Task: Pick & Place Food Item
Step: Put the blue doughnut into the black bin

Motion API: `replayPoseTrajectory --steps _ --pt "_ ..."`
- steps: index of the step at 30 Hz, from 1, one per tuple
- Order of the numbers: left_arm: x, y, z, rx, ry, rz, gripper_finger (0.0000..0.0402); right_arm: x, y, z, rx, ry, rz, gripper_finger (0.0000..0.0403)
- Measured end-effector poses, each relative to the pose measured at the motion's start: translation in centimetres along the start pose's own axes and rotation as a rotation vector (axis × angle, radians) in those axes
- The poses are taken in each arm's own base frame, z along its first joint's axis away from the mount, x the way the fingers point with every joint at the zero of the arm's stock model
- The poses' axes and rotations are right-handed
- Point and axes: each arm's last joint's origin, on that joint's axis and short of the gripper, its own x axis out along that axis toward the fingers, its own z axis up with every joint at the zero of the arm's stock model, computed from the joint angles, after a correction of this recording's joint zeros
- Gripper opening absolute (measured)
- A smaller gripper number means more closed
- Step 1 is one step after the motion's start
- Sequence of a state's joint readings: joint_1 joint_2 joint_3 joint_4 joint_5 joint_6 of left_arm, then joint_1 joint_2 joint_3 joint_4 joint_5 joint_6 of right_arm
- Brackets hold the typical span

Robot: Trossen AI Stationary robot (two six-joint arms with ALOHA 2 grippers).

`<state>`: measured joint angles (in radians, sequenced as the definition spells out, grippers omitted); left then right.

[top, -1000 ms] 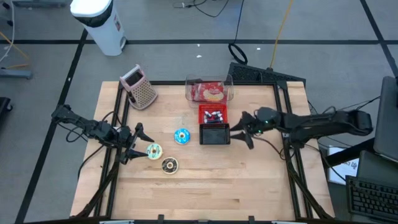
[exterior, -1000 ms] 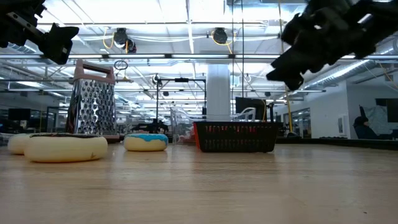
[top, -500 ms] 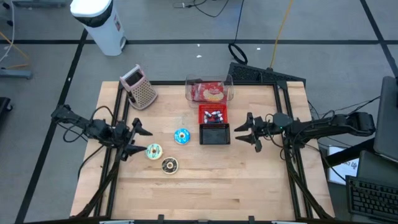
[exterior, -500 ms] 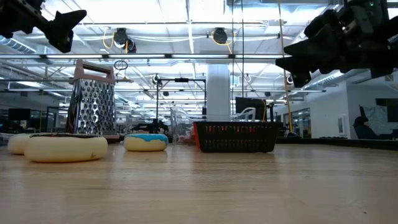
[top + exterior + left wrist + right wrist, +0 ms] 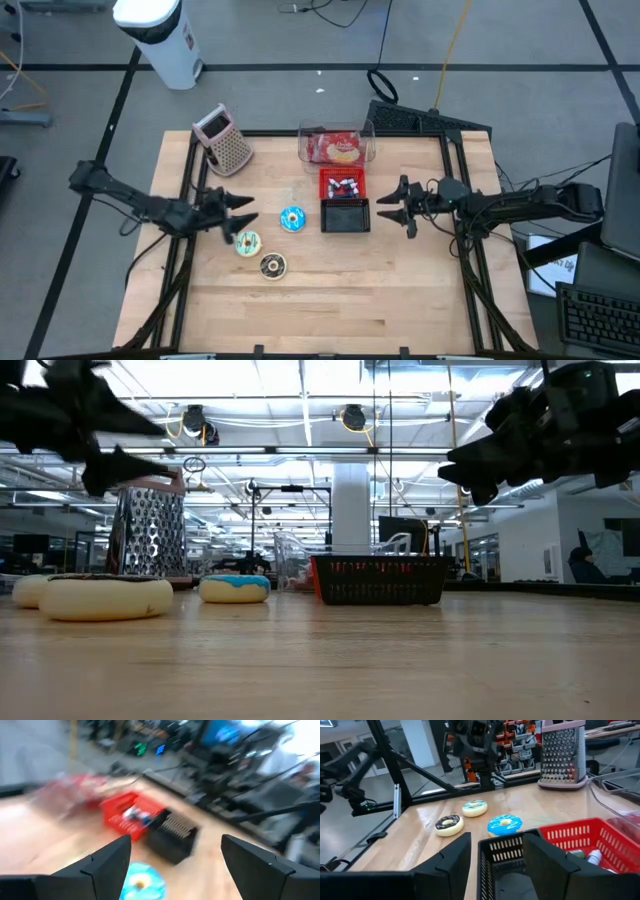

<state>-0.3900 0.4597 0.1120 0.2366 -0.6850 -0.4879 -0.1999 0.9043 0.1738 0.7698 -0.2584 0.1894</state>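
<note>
Three donuts lie flat on the wooden table left of centre: a blue one, a white sprinkled one and a chocolate one. A black basket stands at the centre, and a red basket holding small items touches its far side. My left gripper hovers open just left of the blue donut, pointing level at it and the baskets. My right gripper hovers open right of the black basket, level, facing it.
A metal grater stands at the far left of the table. A clear container of food sits behind the red basket. A white bin stands on the floor beyond the table. Bare wood lies along the near half.
My left gripper has swung toward the far edge and the right, closer to the blue donut, and has rolled about its own axis. My right gripper has tipped up from a downward slant to level and risen a little beside the black basket.
</note>
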Motion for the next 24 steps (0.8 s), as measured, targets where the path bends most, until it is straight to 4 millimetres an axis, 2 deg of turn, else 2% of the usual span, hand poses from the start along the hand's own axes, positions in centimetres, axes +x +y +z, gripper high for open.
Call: replayPoseTrajectory --steps 5,10,16,21,24 --pt "2.0 1.1 -1.9 -0.029 0.091 0.181 0.0310 -0.1 -0.4 0.0 0.002 -0.002 -0.024 0.0167" --pt "4.0 1.7 -2.9 -0.047 0.204 0.264 0.0310 -0.1 -0.6 -0.1 0.005 0.005 -0.041 0.0167" --pt "7.6 1.0 -1.8 0.055 0.328 0.291 0.0310 0.1 -0.9 -0.4 0.012 0.022 -0.098 0.0167" --pt "11.2 0.8 -0.8 0.082 0.533 0.336 0.0310 0.2 -1.0 -0.6 0.025 0.032 -0.097 0.0167" --pt "12.9 1.1 -0.8 0.093 0.655 0.391 0.0310 0.2 -1.0 -0.6 0.025 0.030 -0.097 0.0167"
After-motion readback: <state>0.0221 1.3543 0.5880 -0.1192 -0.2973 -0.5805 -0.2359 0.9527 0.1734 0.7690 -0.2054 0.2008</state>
